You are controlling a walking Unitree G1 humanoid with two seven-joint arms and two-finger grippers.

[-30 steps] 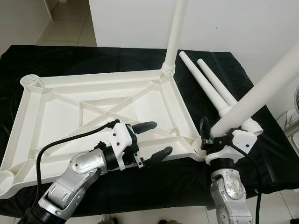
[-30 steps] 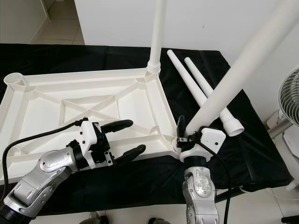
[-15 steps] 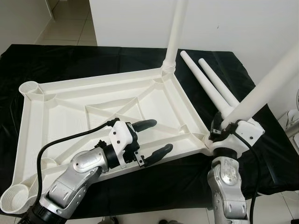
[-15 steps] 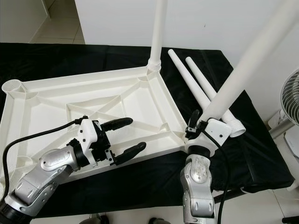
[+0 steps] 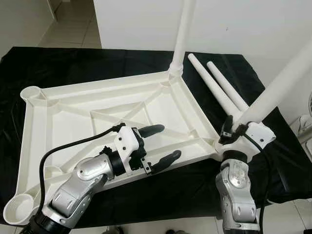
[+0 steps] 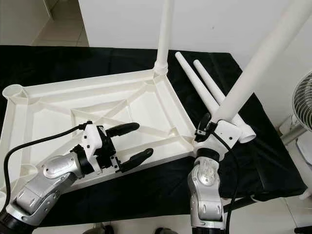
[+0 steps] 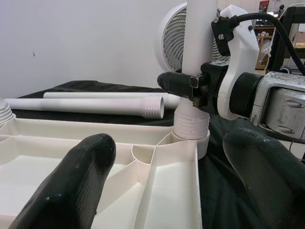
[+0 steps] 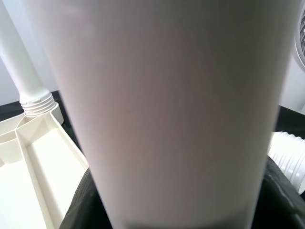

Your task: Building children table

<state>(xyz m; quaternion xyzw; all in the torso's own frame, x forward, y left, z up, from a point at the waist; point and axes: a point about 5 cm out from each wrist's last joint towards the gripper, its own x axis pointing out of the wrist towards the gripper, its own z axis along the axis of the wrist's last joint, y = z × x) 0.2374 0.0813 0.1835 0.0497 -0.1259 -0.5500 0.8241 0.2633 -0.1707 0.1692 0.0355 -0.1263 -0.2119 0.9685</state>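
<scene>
Overturned white table top [image 5: 73,117] lying ribbed side up on a black cloth [image 5: 73,63], its long axis running from about 8 o'clock to 2 o'clock in the head views. One leg [image 5: 184,29] stands upright in the far corner socket, at roughly 1 o'clock. A second leg [image 5: 278,87] rises slanted toward 2 o'clock from the near right corner socket [image 7: 190,131]; the right gripper [image 5: 229,130] is pinched around this leg just above its threaded collar, one black finger [image 7: 178,85] visible across the tube in the left wrist view. Two loose legs [image 5: 214,85] lie side by side on the cloth just beyond the table top's right edge — threaded ends toward the robot. The left gripper [image 5: 161,144] hovers over the table top's near long rail at about 6 o'clock, its fingers [image 5: 151,130] spread wide and holding nothing. A fan [image 6: 302,102] stands off the cloth at 3 o'clock.
</scene>
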